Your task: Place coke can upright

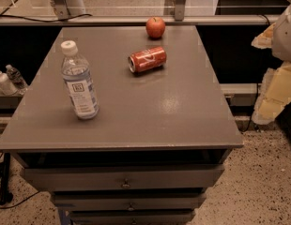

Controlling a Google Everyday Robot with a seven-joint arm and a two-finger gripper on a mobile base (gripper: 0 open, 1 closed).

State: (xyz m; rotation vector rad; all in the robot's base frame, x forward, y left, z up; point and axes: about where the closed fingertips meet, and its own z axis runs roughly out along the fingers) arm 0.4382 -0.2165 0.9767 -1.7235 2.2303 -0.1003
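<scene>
The can (147,59) lies on its side on the table (173,107), towards the far edge, with one silver end facing front-left. It sits just in front of the apple (155,27) and well apart from the bottle (80,86). The claw (272,97) seems to be among the pale shapes at the right edge, off the table and far from the can; it is spread wide open. The main risk is rolling: a round can on a smooth top would likely slip away from a glancing touch, towards the apple or the far edge. A grip taken off-centre could let it swing and be set down tilted, so that it topples again. The apple could be knocked as well. No liquid shows around the can, and whether it is open or full cannot be told. The bottle stands upright and capped, apparently holding clear water.
</scene>
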